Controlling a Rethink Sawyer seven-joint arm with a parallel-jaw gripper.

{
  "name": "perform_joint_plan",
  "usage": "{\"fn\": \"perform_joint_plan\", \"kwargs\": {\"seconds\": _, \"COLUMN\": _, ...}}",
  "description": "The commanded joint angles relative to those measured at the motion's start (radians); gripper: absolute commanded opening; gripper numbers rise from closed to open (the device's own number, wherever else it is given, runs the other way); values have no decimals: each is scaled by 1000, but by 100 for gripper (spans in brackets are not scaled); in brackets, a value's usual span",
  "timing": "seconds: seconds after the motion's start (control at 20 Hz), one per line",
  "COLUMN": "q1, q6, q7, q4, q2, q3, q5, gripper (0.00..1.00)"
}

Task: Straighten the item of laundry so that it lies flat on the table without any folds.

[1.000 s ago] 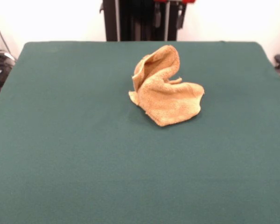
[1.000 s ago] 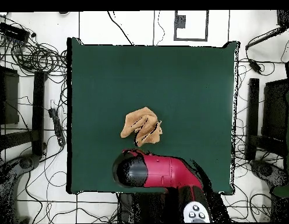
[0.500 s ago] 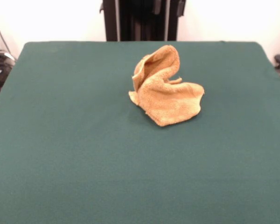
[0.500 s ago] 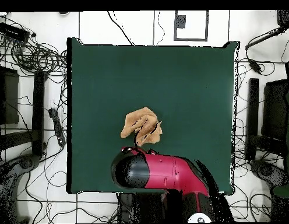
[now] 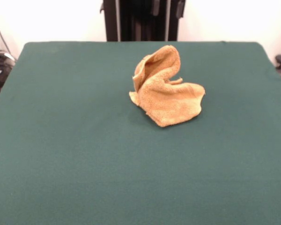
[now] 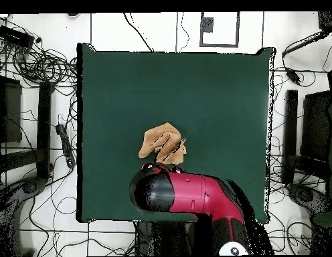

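One towel [image 5: 166, 96], orange-yellow, crumpled near the middle of the table [image 5: 61, 140], one flap standing upright at its far side and a flatter part spreading toward the front view's right. Long axis unclear. Bare green cloth all around, well clear of every edge. One red arm [image 6: 185, 194] overhangs the table just beside the towel; claw open.

There is one towel [image 5: 166, 96], a single orange-yellow cloth bunched into one heap with one fold standing up from it. There is one table [image 5: 75, 154], covered by one dark green cloth. One red and black robot arm [image 6: 189, 194] shows in the overhead view, and on the floor round the table lie many cables [image 6: 41, 63], too tangled to count.
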Motion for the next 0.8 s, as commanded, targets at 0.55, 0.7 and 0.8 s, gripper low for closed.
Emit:
{"fn": "perform_joint_plan", "kwargs": {"seconds": 0.55, "q1": -33, "q6": 21, "q7": 24, "q4": -91, "q2": 40, "q3": 128, "q5": 40, "gripper": 100}}
{"fn": "perform_joint_plan", "kwargs": {"seconds": 0.7, "q1": -67, "q6": 63, "q7": -7, "q4": -108, "q2": 34, "q3": 149, "q5": 55, "gripper": 100}}
{"fn": "perform_joint_plan", "kwargs": {"seconds": 0.8, "q1": -89, "q6": 108, "q7": -29, "q4": -121, "q2": 26, "q3": 161, "q5": 58, "gripper": 100}}
